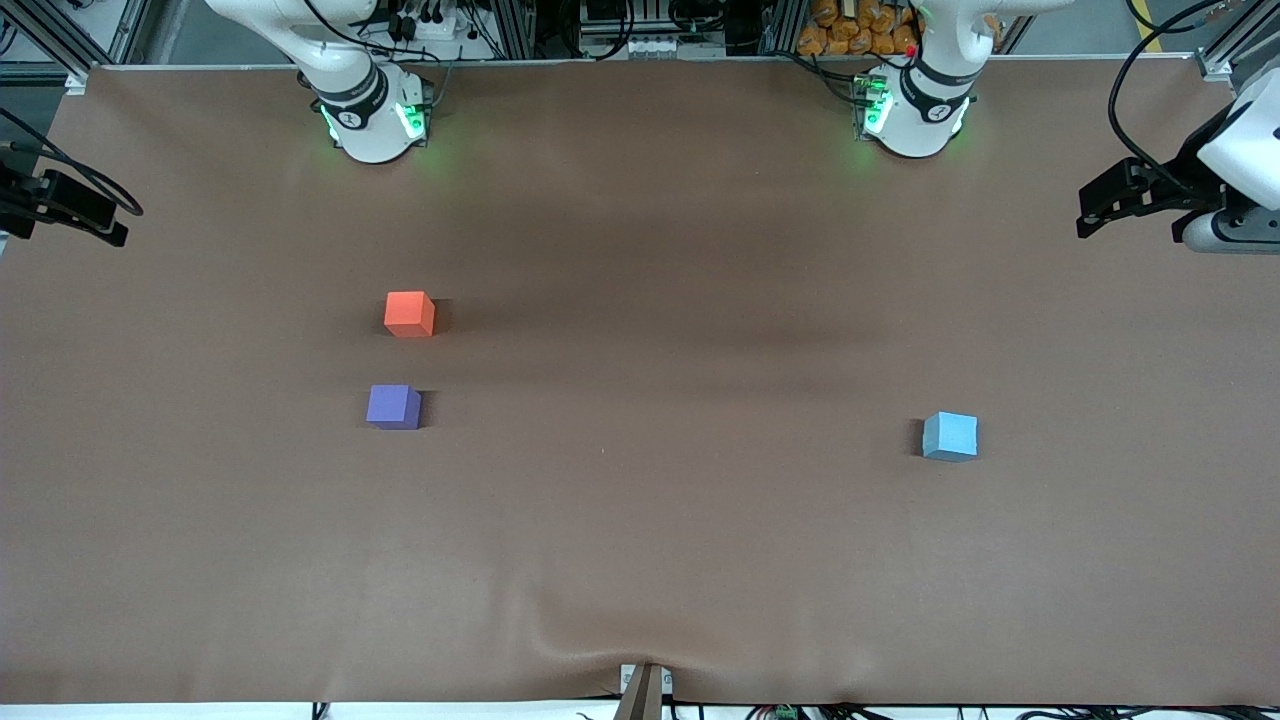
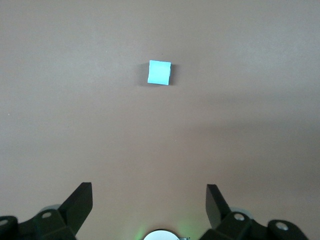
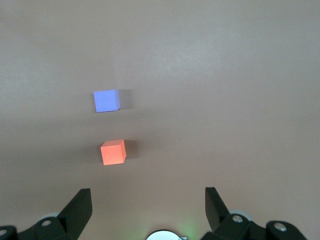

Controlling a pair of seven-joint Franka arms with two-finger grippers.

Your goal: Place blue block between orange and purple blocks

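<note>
Blue block (image 1: 950,436) sits alone on the brown table (image 1: 640,540), toward the left arm's end, well apart from the other two. Orange block (image 1: 409,314) and purple block (image 1: 393,407) sit near each other toward the right arm's end (purple is nearer the front camera), w/ a small gap between them. Left tool (image 2: 150,200) is up over the table, fingers wide open, holding nothing. Right tool (image 3: 148,200) is up too, open and empty.
</note>
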